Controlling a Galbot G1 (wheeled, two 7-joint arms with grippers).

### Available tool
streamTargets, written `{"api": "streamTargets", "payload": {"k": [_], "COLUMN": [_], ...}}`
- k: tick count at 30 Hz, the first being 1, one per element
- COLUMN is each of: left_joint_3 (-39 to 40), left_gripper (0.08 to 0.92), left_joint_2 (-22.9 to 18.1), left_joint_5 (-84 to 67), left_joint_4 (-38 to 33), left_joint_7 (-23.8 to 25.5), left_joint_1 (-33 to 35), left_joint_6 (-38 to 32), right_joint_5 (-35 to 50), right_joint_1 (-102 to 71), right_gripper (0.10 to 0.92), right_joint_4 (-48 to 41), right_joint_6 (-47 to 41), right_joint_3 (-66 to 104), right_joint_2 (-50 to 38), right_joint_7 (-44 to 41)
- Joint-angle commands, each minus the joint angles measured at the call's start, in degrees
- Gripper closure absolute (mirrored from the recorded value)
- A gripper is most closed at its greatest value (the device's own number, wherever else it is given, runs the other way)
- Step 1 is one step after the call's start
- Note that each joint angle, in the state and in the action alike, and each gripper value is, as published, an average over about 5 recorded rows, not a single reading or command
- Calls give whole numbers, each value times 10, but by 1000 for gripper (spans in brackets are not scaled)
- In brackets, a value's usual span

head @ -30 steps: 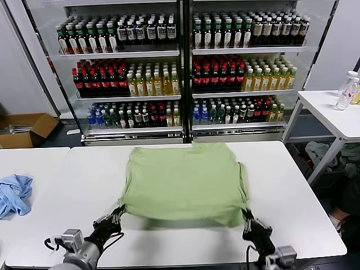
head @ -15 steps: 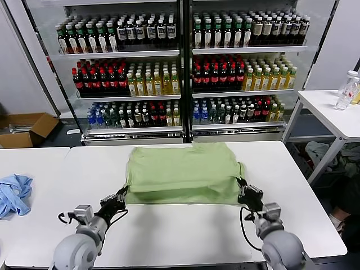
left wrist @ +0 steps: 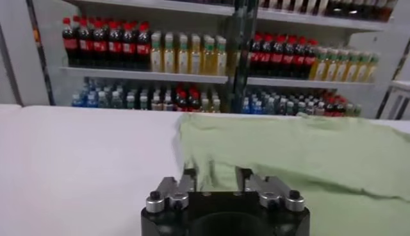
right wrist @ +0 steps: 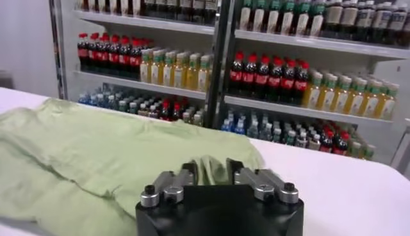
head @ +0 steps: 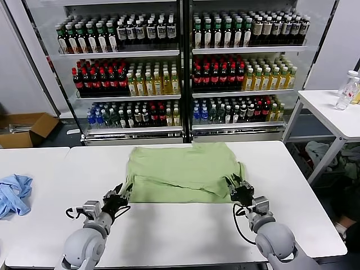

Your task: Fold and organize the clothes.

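Note:
The light green shirt [head: 183,171] lies on the white table [head: 185,236], its near half folded over towards the far side, so its front edge is a fold. No collar, buttons or print show. My left gripper [head: 122,191] is at the near left corner of the fold, open, with the shirt's edge [left wrist: 307,154] just ahead of its fingers [left wrist: 216,173]. My right gripper [head: 236,183] is at the near right corner, open, with a bunched bit of shirt [right wrist: 96,147] lying between its spread fingers [right wrist: 208,168].
A crumpled light blue garment [head: 14,194] lies at the table's far left. Glass-door coolers full of bottles [head: 180,67] stand behind the table. A white side table [head: 332,112] stands at the right and a cardboard box [head: 25,129] on the floor at the left.
Both grippers carried the shirt's near hem away from me and laid it over the far half. The shirt now lies folded and flatter, and the fingers have spread apart.

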Motion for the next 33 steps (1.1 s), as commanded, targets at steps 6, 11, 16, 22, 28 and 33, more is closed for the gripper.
{"api": "streamTargets", "payload": {"k": [6, 11, 16, 22, 28, 33], "left_joint_3": [22, 26, 20, 5, -11, -36], "left_gripper": [301, 392, 530, 704, 870, 909], "left_joint_2": [-11, -11, -9, -5, -2, -10], "left_joint_5": [31, 8, -30, -49, -57, -47], "left_joint_4": [73, 76, 61, -8, -107, -187], "left_joint_7": [-25, -20, -15, -8, -2, -7], "left_joint_1": [-18, -24, -19, 35, 144, 228], "left_joint_6": [11, 18, 20, 17, 12, 9], "right_joint_5": [4, 31, 48, 57, 55, 37], "right_joint_1": [8, 16, 8, -26, -119, -235], "right_gripper": [239, 334, 473, 646, 810, 874], "right_joint_4": [-49, -50, -40, -4, 72, 156], "right_joint_6": [-83, -91, -83, -69, -49, -42], "right_joint_3": [0, -13, -13, 0, 33, 91], "right_joint_2": [18, 14, -1, -20, -39, -36], "right_joint_7": [24, 23, 18, 9, -3, -10]}}
